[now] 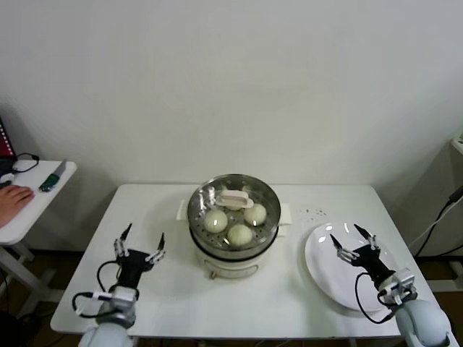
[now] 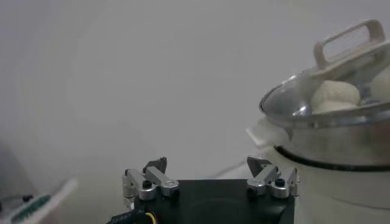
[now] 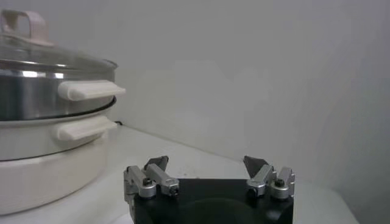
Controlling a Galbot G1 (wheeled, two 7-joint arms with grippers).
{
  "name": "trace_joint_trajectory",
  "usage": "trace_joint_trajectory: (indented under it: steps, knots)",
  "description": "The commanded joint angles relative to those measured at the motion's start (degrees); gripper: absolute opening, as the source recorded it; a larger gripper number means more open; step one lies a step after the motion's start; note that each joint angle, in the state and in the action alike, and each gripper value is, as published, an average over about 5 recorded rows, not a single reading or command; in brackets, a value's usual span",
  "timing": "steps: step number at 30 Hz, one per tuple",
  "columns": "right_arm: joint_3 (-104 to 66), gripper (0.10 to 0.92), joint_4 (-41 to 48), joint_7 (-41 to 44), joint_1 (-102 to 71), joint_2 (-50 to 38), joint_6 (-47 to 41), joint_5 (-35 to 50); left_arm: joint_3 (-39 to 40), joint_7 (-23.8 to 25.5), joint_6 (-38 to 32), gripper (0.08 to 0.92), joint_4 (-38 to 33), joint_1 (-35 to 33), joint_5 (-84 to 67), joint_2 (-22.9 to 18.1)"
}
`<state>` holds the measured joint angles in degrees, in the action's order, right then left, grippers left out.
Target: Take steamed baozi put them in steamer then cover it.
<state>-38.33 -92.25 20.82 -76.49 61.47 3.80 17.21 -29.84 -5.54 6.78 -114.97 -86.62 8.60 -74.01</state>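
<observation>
The steamer (image 1: pixel 234 230) stands mid-table, the cover (image 1: pixel 234 204) on it, the steamed baozi (image 1: pixel 239 233) inside. Left gripper (image 1: pixel 142 242) and right gripper (image 1: pixel 353 242) flank the steamer, both spread wide, holding nothing.

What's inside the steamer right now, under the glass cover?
Through the cover, three steamed baozi show clearly inside the steamer. The cover's handle hides the back area, so a fourth bun there can't be confirmed.

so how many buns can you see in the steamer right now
3 show through the glass lid: one bun on the robot's left, one nearest the robot, one on the right. The lid's handle may hide another behind it in the steamer.
</observation>
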Motion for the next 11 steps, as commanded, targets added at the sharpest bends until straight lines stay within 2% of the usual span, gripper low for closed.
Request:
trace_joint_trajectory:
  steps: [1, 11]
  knots:
    - [-0.1, 0.823, 0.4, -0.4, -0.7, 0.6, 4.8, 1.8, -6.3, 1.0, -14.1, 0.823, 5.4, -4.9, -14.5, -2.7]
    - [0.3, 0.823, 0.9, -0.6, -0.6, 1.3, 5.7, 2.1, -5.7, 2.2, -12.7, 0.823, 4.8, -4.8, -13.3, -2.4]
